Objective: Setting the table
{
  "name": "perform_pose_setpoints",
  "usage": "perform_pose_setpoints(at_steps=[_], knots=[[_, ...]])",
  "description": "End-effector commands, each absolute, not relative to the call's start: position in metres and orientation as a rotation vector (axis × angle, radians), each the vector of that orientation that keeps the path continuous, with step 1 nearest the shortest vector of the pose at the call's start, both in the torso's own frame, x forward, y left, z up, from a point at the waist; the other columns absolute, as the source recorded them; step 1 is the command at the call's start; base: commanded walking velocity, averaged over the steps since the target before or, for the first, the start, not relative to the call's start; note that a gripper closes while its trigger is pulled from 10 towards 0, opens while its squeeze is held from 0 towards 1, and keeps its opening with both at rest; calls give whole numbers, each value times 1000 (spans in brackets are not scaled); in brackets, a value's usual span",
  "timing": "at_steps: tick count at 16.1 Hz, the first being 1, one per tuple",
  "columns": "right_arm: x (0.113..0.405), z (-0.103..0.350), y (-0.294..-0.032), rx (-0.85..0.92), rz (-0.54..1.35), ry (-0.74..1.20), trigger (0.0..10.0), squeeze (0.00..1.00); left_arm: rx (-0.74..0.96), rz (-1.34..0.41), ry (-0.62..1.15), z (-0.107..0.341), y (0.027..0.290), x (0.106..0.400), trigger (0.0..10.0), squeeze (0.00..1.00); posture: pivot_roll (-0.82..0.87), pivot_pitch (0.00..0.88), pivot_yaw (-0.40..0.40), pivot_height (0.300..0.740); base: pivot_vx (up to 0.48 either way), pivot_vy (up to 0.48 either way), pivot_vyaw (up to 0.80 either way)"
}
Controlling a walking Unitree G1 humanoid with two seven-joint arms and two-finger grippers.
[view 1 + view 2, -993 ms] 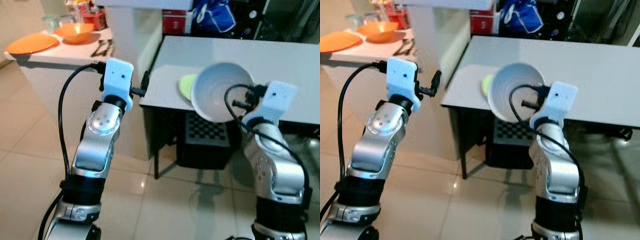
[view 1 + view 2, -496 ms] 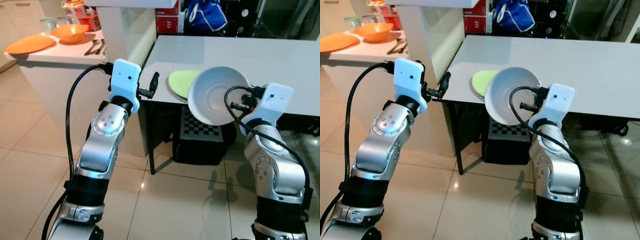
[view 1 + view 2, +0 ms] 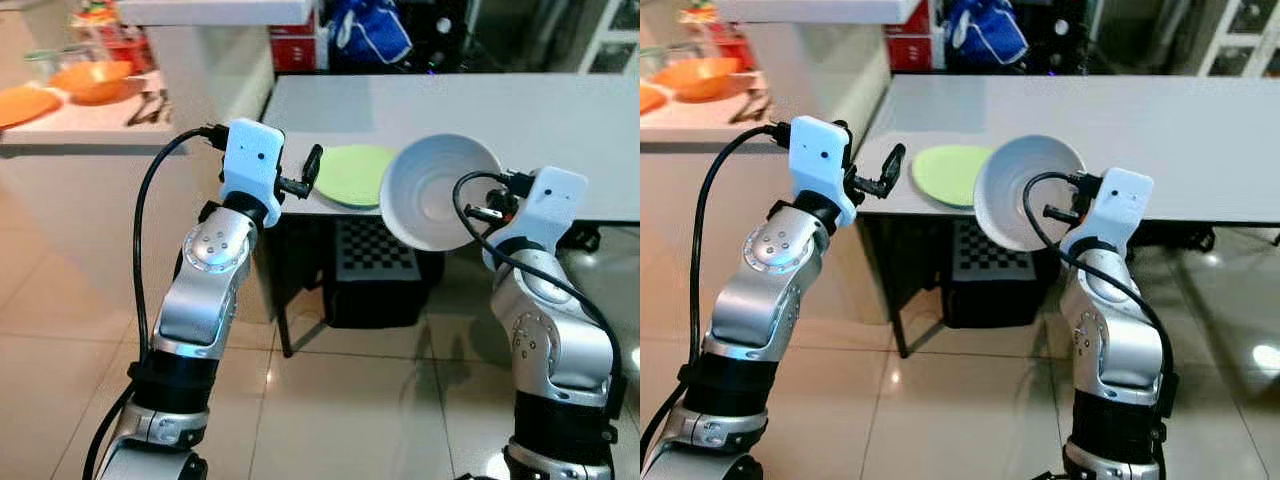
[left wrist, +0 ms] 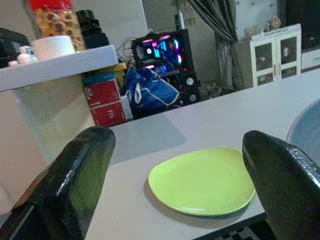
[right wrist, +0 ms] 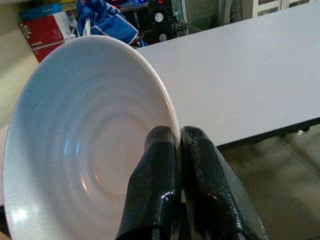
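One bowl (image 3: 435, 192) pinched by right gripper (image 5: 180, 137); left gripper (image 4: 180, 165) spread, empty. Level bowl, lower onto green plate (image 3: 352, 175).

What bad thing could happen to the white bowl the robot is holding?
1. The right gripper pinches the white bowl only by its rim, and the bowl is tilted, so it might slip and break on the tiled floor.
2. The bowl is held in front of the table edge, so it could bump the edge when it goes over.
3. Set down carelessly, it could knock the green plate.
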State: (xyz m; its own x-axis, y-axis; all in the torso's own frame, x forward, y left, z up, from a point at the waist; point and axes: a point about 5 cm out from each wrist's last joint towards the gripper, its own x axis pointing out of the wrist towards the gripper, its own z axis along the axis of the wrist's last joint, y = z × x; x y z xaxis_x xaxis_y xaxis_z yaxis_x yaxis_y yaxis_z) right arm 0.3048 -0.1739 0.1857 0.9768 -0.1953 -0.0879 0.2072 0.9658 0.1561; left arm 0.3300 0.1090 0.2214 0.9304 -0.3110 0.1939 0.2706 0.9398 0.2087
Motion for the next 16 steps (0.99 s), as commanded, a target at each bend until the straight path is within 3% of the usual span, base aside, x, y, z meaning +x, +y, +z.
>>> perform_pose_setpoints(at_steps=[1,16], knots=[[307,199,-170,185,-183,26,10000,0,184,-309,-243,225,109,329,10000,0,6,0,47,740,371,0,-587],[310,203,-170,201,-187,10,10000,0,203,-298,-242,226,115,332,10000,0,3,0,50,740,375,0,-40]])
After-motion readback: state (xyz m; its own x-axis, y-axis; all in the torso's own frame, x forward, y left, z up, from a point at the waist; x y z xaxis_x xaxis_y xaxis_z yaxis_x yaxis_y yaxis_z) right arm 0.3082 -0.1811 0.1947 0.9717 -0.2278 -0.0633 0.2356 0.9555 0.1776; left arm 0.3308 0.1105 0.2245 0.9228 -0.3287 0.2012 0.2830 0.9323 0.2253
